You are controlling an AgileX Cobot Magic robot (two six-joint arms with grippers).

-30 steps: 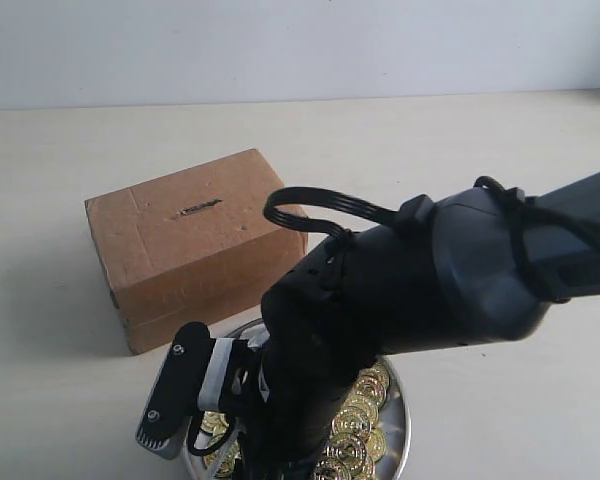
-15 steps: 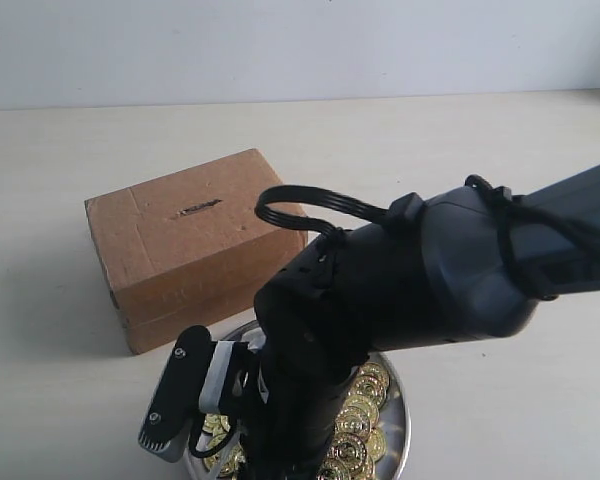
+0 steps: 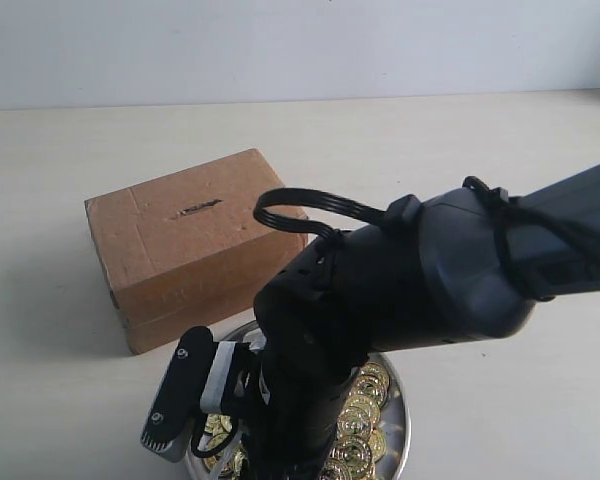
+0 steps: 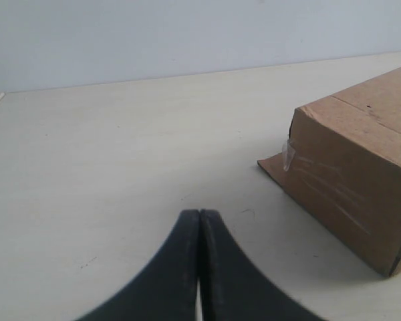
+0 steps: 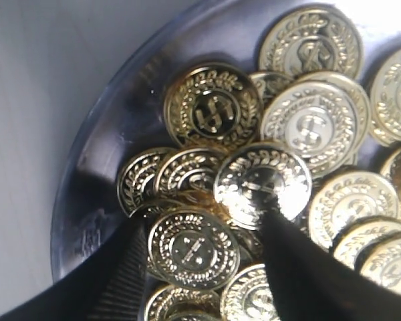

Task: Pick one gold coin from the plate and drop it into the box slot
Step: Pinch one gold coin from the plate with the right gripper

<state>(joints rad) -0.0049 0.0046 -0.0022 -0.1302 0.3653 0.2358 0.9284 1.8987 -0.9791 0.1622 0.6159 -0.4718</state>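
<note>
**Q:** Which step is shown, reading from the largest item down?

**A:** The pick, judged not yet made. On the table (image 3: 500, 150), the right arm (image 3: 430, 270) fills the lower right of the exterior view and reaches down over the plate (image 3: 404, 425) at the bottom edge, centre. The box (image 3: 190, 250) sits at centre left, just beside the plate's far rim. Gold coins (image 3: 358, 418) are heaped on the plate, and the slot (image 3: 199, 208) shows as a dark slit on the box's top face.

**Q:** How do the hands stand, and where is the coin?

**A:** The right gripper (image 5: 204, 227) has its fingers apart and low over the heap, near the plate's rim. One coin (image 5: 192, 249) lies flat between them, overlapping its neighbours. Whether the fingers touch it cannot be told. The left gripper (image 4: 199, 221) has its fingers pressed together on nothing, over bare table beside the box.

**Q:** What does the next move call for?

**A:** Probably closing on that one coin alone, lifting it clear, then carrying it toward the upper left of the exterior view and turning it edge-on to the slot.
</note>
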